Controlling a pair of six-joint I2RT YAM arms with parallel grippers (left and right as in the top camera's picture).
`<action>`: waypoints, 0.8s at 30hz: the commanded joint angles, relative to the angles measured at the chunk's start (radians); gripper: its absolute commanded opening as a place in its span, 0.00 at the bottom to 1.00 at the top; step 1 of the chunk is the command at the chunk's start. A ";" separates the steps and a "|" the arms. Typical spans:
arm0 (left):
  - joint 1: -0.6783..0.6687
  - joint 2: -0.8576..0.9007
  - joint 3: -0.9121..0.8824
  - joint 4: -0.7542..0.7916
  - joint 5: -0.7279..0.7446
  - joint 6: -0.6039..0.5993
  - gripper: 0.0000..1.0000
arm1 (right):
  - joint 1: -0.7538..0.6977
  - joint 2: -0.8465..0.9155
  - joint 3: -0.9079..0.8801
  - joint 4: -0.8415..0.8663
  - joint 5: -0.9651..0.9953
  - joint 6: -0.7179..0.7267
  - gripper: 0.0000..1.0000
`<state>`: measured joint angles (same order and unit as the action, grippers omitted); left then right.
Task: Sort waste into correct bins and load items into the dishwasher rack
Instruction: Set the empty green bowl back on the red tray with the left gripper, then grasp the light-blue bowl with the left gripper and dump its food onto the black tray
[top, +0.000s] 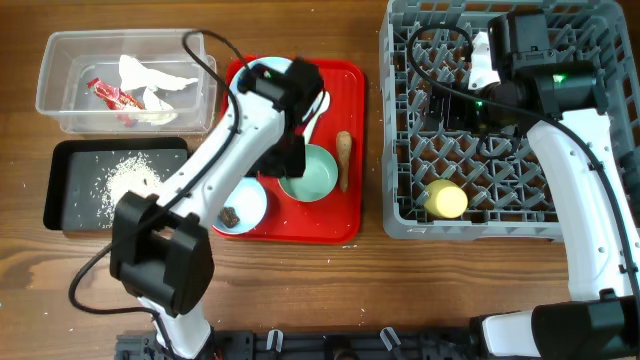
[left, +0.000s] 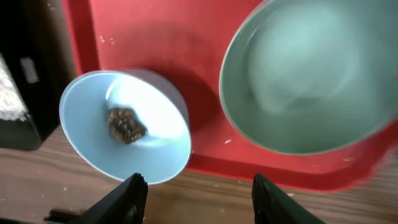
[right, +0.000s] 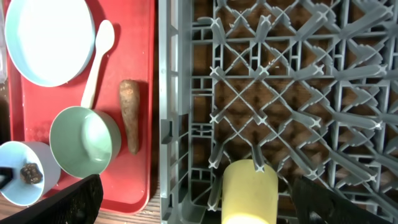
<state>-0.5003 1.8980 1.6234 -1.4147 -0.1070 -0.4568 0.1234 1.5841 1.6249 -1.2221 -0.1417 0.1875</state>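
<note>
Reaching diagonally from the near table edge, left arm stretches over the red tray. Its wrist sits above the gap between plate and green bowl. At its end, left gripper faces down, fingers spread, nothing between them. It hangs over the tray's middle, blue bowl to one side, green bowl to the other. The blue bowl is upright at the tray's near-left corner, dark lump in its bottom.

Opposite side: right arm rises from the near right, elbow bent, forearm turned left over the rack. Here right gripper looks straight down onto the pegs, fingers wide apart, empty.

On the tray's right strip lies the carrot piece, flat, between green bowl and rack wall. It's right beside the bowl; can't tell if touching. Long axis runs near-to-far, parallel to the rack side. Thick end far, pointed tip toward the robot.

Beside the plate lies the spoon, scoop end far, handle angled back toward the green bowl.

In the rack's near-left part: yellow cup, among the pegs. It looks tipped on its side, can't confirm.

In the clear tub: wrapper and crumpled paper. On the black tray, just nearer than the tub: rice crumbs.
</note>
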 joint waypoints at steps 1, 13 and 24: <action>0.026 0.005 -0.153 0.061 0.024 0.118 0.54 | 0.000 0.003 0.005 -0.001 -0.006 -0.031 0.99; 0.060 0.005 -0.370 0.280 0.091 0.153 0.18 | 0.000 0.003 0.005 -0.002 0.013 -0.031 0.99; 0.153 -0.091 -0.087 0.083 0.119 0.109 0.04 | 0.000 0.003 0.005 0.002 0.013 -0.030 0.99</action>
<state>-0.3916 1.8896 1.4097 -1.3079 -0.0139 -0.3237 0.1234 1.5841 1.6249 -1.2243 -0.1375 0.1768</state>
